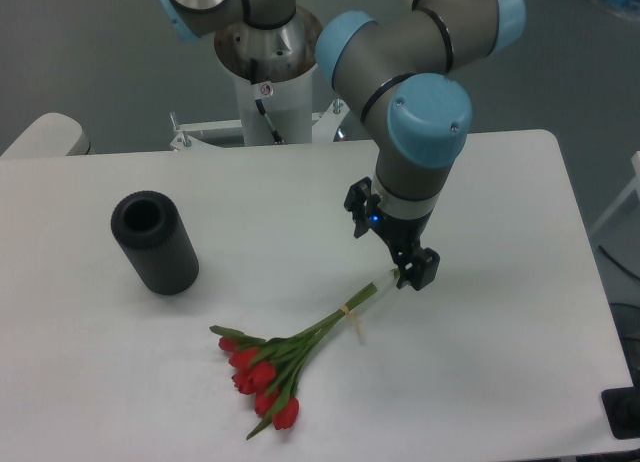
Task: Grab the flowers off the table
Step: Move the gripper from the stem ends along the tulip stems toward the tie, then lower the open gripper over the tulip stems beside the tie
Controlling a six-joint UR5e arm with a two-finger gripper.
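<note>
The flowers (268, 370) are a small bunch of red tulip buds with long green stems, tied by a pale band. They lie on the white table (480, 382) front of centre, buds toward the front left and stems pointing up to the right. My gripper (408, 274) points down at the stem ends. Its dark fingers (418, 266) appear open around the stem tips, low over the table. The buds still rest on the tabletop.
A black cylinder (155, 242) stands on the left part of the table, open end up. The arm's base (265, 82) rises at the back edge. The table's right edge and rounded corner are at the far right.
</note>
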